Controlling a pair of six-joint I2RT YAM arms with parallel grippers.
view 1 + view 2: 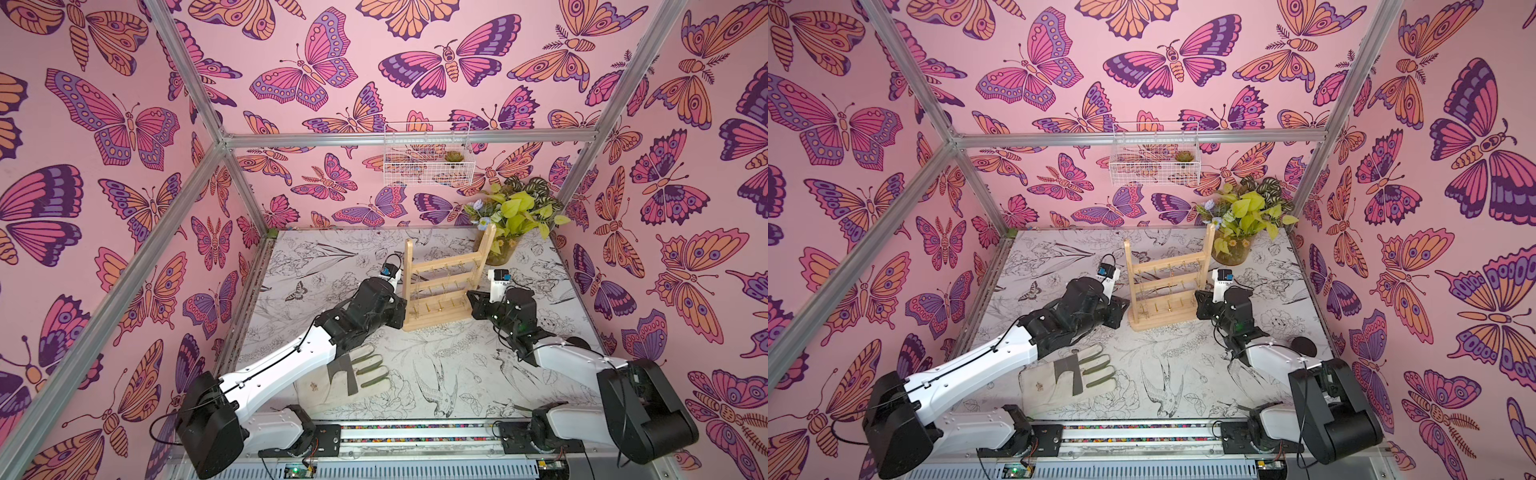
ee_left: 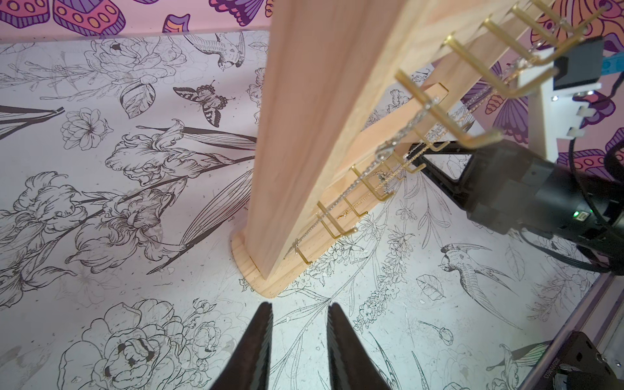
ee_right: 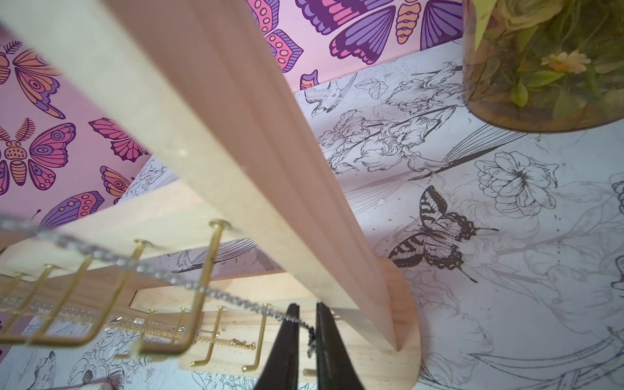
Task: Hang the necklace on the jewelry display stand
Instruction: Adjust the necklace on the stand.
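The jewelry display stand (image 1: pixel 440 286) (image 1: pixel 1163 286), light wood with rows of gold hooks, stands upright mid-table in both top views. A silver necklace (image 3: pixel 135 266) runs slantwise in front of its hooks. One end passes between the narrow jaws of my right gripper (image 3: pixel 306 305), which is closing on it beside the stand's right upright near the base (image 1: pixel 473 303). From the left wrist the same chain (image 2: pixel 405 131) hangs along the hooks. My left gripper (image 2: pixel 299 305) is open and empty, beside the stand's left upright, well above the base (image 2: pixel 270 287) (image 1: pixel 401 311).
Thin gold chains (image 3: pixel 229 342) hang on the lower hooks. A pale glove (image 1: pixel 357 374) lies at the front under the left arm. A vase of leaves and flowers (image 1: pixel 511 224) stands behind the stand. A white wire basket (image 1: pixel 428 162) hangs on the back wall.
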